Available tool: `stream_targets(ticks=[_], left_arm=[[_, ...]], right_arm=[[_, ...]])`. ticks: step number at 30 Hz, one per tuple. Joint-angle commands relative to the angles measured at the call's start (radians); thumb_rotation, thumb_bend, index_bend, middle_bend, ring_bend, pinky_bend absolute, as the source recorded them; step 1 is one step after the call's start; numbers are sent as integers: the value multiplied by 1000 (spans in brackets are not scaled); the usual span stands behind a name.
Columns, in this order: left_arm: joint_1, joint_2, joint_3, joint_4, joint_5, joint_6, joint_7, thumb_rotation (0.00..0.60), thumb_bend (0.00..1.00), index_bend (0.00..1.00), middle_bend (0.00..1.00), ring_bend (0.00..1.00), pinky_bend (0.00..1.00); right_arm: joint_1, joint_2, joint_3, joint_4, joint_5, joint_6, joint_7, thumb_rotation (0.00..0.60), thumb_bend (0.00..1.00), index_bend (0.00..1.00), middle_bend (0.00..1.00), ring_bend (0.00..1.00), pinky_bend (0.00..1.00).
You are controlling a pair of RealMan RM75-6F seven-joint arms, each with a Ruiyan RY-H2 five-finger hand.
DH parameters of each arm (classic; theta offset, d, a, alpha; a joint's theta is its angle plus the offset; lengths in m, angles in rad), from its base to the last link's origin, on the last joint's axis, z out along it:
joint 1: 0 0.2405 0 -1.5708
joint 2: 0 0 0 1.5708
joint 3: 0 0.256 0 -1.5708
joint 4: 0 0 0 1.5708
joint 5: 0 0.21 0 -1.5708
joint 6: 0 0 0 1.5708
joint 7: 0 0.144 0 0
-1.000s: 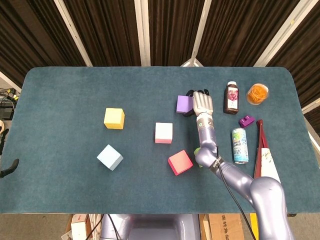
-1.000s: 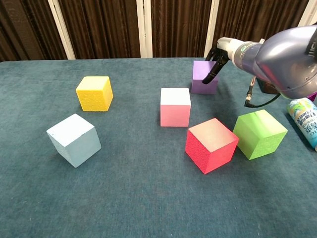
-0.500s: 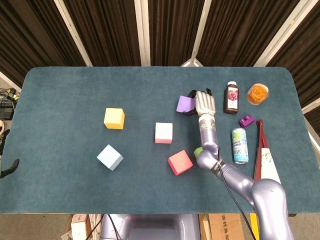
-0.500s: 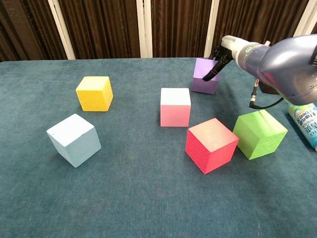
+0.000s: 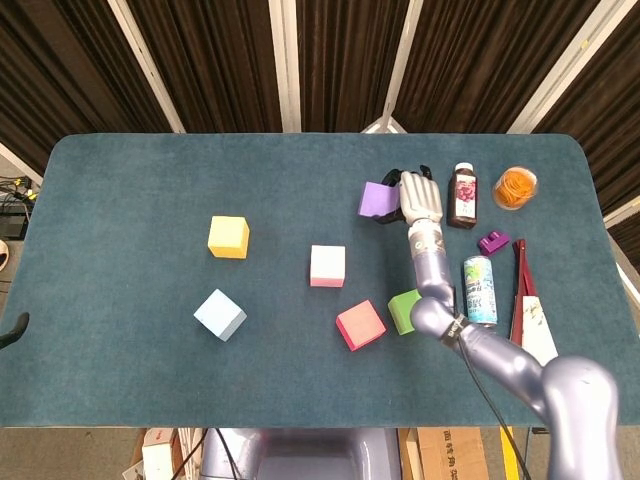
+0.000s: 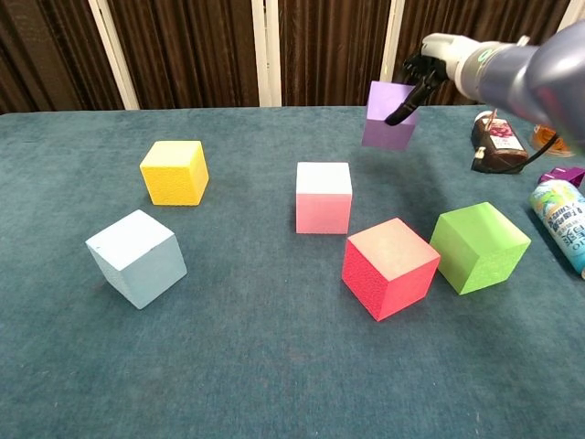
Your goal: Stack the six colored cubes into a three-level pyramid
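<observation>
Right hand (image 6: pixel 437 57) holds the purple cube (image 6: pixel 389 115) tight in its fingers, up off the table (image 6: pixel 274 366), behind and to the right of the pink cube (image 6: pixel 324 198). The cube hangs tilted, so it might slip out and fall.

Dark bottle (image 5: pixel 462 196) lying flat near far right edge; orange-filled cup (image 5: pixel 515 187) just beside. Small purple block (image 5: pixel 492 241) nearer. Printed can (image 5: pixel 480 290) lying flat. Red-handled tool (image 5: pixel 522 285) alongside white carton (image 5: pixel 537 330).
</observation>
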Motion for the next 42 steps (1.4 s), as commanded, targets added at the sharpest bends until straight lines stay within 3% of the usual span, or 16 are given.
stream_targets(ticks=[1, 9, 14, 26, 42], left_arm=[[5, 1, 1, -1, 9, 9, -10, 600, 363, 98, 0, 0, 0], [14, 8, 4, -8, 27, 27, -29, 600, 364, 98, 0, 0, 0], [22, 10, -1, -6, 31, 46, -37, 600, 364, 98, 0, 0, 0], [25, 13, -1, -6, 39, 48, -49, 600, 364, 98, 0, 0, 0], [25, 14, -6, -6, 34, 42, -55, 600, 364, 98, 0, 0, 0]], right_arm=[[-52, 178, -37, -239, 128, 18, -136, 600, 282, 634, 509, 273, 0], [-77, 349, -98, -490, 274, 70, -228, 600, 283, 634, 509, 273, 0], [-72, 411, -134, -559, 337, 76, -250, 600, 283, 634, 509, 273, 0], [-42, 457, -205, -590, 437, 15, -248, 600, 287, 635, 509, 273, 0], [7, 411, -230, -524, 483, -144, -106, 600, 287, 634, 509, 273, 0]])
